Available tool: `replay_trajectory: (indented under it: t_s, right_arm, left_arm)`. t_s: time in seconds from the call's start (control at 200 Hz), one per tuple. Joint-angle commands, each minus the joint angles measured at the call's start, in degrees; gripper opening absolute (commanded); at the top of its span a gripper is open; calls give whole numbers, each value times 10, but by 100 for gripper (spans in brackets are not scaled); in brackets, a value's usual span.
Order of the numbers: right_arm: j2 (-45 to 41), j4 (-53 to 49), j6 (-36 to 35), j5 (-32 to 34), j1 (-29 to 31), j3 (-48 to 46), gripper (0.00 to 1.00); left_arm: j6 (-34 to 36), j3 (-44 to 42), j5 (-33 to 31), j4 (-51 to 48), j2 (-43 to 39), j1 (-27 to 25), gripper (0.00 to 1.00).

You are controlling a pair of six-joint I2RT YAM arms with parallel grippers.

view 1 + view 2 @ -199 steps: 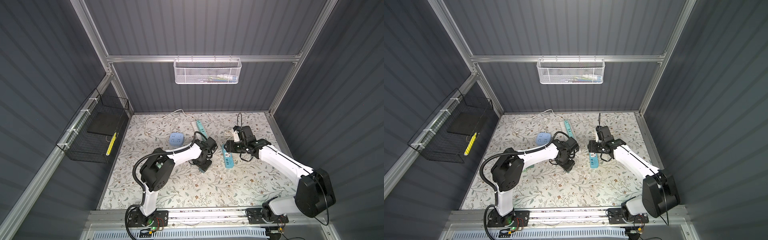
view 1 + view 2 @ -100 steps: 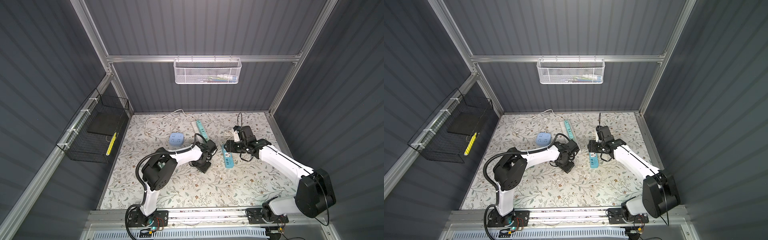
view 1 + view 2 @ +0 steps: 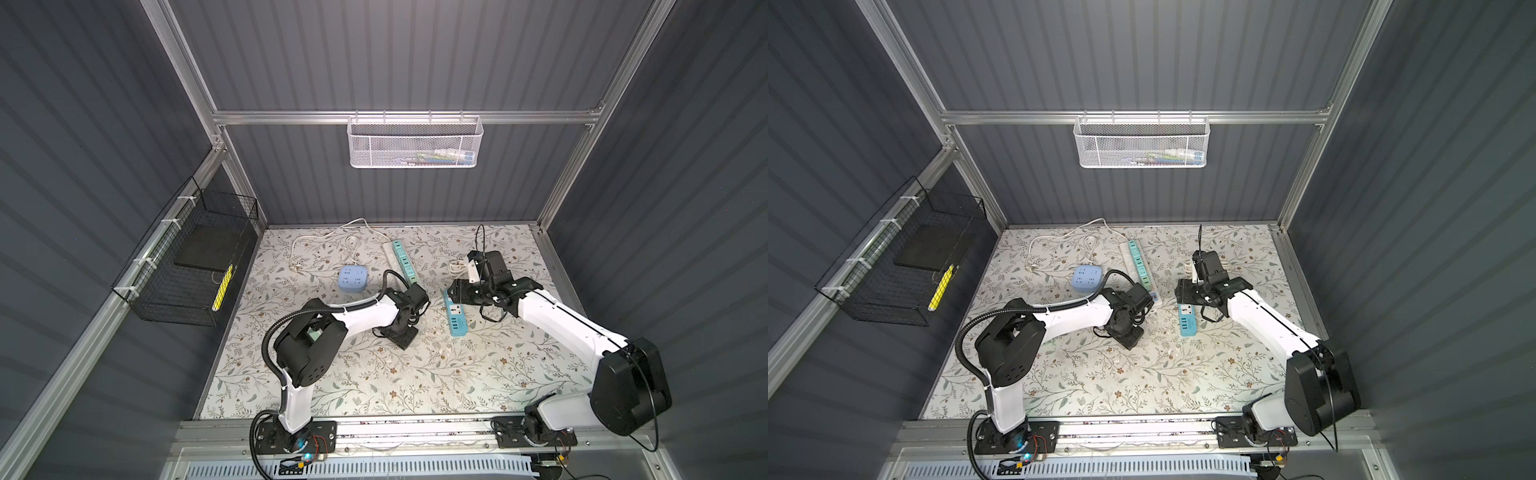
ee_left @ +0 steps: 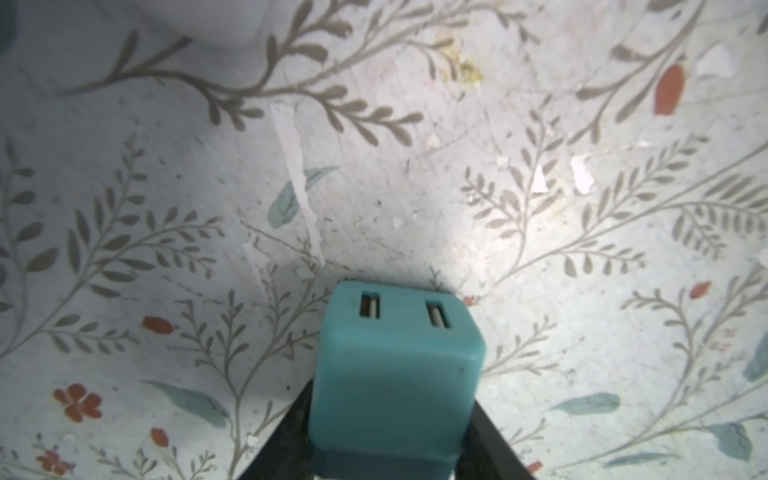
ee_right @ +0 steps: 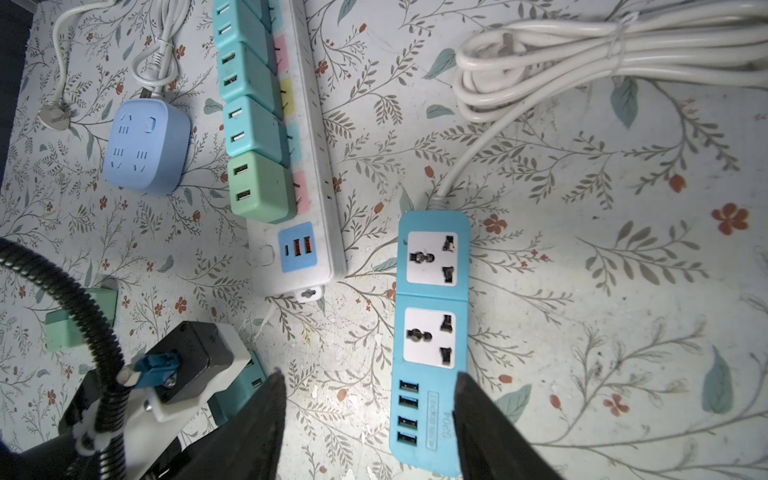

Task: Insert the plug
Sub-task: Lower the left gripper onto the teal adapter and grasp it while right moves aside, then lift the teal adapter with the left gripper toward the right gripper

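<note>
In the left wrist view a teal plug [image 4: 395,353] with two USB slots on its end face sits between my left gripper's [image 4: 392,419] black fingers, which are still part open at its sides, low over the floral mat. From the right wrist view the same plug [image 5: 245,386] peeks out under the left gripper's camera mount. In both top views the left gripper [image 3: 401,332] [image 3: 1126,332] points down, left of the blue power strip [image 3: 454,318] [image 3: 1187,320]. My right gripper [image 5: 370,415] [image 3: 457,291] hangs open over that strip's [image 5: 430,332] USB end, holding nothing.
A white power strip [image 3: 401,259] [image 5: 299,166] carrying several teal and green plugs lies behind. A light-blue cube socket [image 3: 353,279] [image 5: 145,145] sits to its left. A coiled white cable [image 5: 582,54] runs from the blue strip. A mint-green plug [image 5: 79,320] lies on the mat.
The left arm has shifted slightly toward the front edge, gripper still pointing down. The right arm has stayed over the blue strip.
</note>
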Motion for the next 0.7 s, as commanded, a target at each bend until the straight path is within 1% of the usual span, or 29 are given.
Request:
replay_trajectory:
  t_s: [0.0, 0.07, 0.17, 0.285, 0.44, 0.48, 0.53, 0.695]
  right_arm:
    - [-1, 1, 6, -4, -1, 10, 65]
    - [-3, 2, 6, -6, -2, 8, 65]
    - [-6, 2, 5, -10, -1, 7, 65]
    - [-10, 4, 4, -13, -1, 4, 66]
    - [-13, 6, 3, -16, -1, 1, 65]
    - [-13, 6, 3, -18, -1, 1, 66]
    - [-12, 6, 2, -20, -1, 2, 65]
    - [-6, 6, 5, -29, 0, 5, 65]
  left_arm:
    - [12, -19, 22, 3, -13, -3, 50]
    - [16, -17, 14, 10, -13, -2, 50]
    - [26, -7, 8, 16, -8, -3, 56]
    - [32, 9, 0, 15, 6, -3, 56]
    - [25, -1, 0, 27, 5, -3, 47]
    - [25, -7, 2, 31, 2, -3, 42]
    - [25, -10, -1, 33, -1, -3, 39]
    - [26, -8, -15, 31, -7, -3, 30]
